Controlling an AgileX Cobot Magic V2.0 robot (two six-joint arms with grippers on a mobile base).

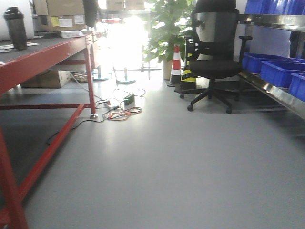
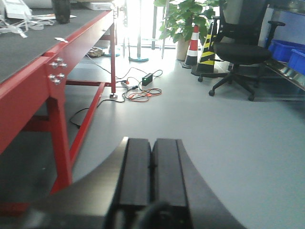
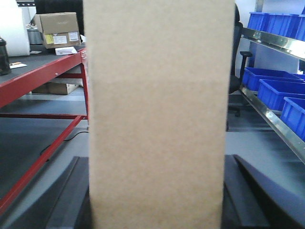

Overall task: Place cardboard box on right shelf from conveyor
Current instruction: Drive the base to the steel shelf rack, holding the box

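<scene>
The right gripper is clenched on the cardboard box, one finger on each side. The box stands upright directly ahead of the gripper and fills most of the wrist view. The right shelf, carrying blue bins, lies ahead and to the gripper's right, apart from the box. The left gripper is empty, with its jaws pressed together.

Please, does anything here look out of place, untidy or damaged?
Yes: a tangle of loose cables with a small black adapter lies on the floor beside the red workbench leg. It could snag wheels. Nothing else looks spilled or damaged.
</scene>
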